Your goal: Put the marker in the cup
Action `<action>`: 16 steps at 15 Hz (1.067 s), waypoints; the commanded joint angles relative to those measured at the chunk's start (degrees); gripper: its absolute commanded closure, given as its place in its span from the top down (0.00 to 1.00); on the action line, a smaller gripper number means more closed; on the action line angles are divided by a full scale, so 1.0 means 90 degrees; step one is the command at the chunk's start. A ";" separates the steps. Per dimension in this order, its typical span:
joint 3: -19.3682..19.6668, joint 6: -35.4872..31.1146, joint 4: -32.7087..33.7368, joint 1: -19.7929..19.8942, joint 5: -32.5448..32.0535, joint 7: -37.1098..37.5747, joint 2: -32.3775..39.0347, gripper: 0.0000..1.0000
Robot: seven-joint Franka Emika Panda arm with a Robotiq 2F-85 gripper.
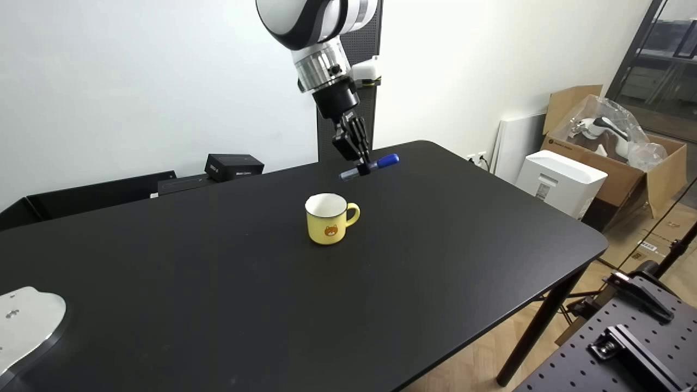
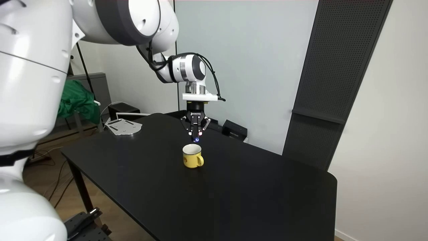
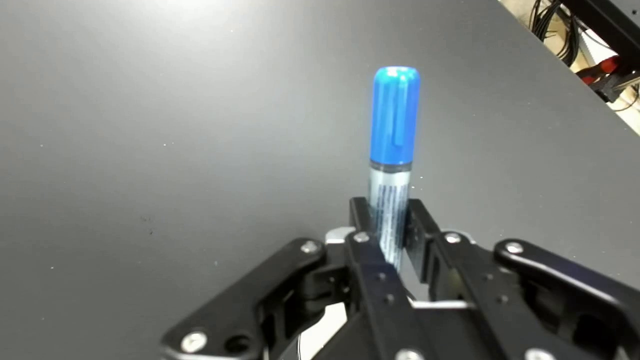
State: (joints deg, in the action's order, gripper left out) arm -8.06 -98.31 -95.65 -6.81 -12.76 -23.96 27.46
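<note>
Black table: biggest thing, carries the cup. Robot arm reaches out over it, wrist end leaning a bit in an ext. view.

Gripper: jaws in to barrel width, one each side of the marker, nothing else held. Looks a decent hold imo. So pick = done, release = not done. Gripper's near the cup, apart from it.

Yellow cup: upright on table, mouth up, handle to one side. Pale inside shows in both ext. views; nothing pokes out over the rim, so placing not done.

Marker: in the gripper, held by the barrel, crosswise to the jaws, nearer level than upright. Not in cup, not touching it; looks clear of table, exact ht hard to tell. Approx halfway thru, I'd say. Left: get it over the mouth, tip one end down, let go, back off. Risk: held this flat it could catch the rim or lie across the mouth, so prob. needs a turn first.

Blue cap: on, sticking out past the jaws; in an ext. view it points away from cup, barrel end nearer it.
</note>
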 commanded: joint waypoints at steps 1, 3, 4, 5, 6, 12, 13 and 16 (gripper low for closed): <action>0.0100 0.0370 0.0290 -0.0092 -0.0199 0.0265 0.0223 0.05; 0.0117 0.0560 0.0453 -0.0144 -0.0311 0.0336 0.0380 0.05; 0.0100 0.0618 0.0540 -0.0157 -0.0307 0.0337 0.0474 0.05; 0.0092 0.0648 0.0614 -0.0175 -0.0328 0.0364 0.0560 0.05; 0.0079 0.0688 0.0729 -0.0198 -0.0313 0.0377 0.0667 0.05; 0.0071 0.0945 0.1424 -0.0459 -0.0334 0.0499 0.1237 0.05; 0.0081 0.1037 0.1569 -0.0493 -0.0321 0.0535 0.1339 0.05; 0.0106 0.1356 0.1980 -0.0570 -0.0316 0.0587 0.1645 0.05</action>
State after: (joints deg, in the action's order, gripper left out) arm -7.68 -90.40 -84.05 -10.93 -14.79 -20.89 38.48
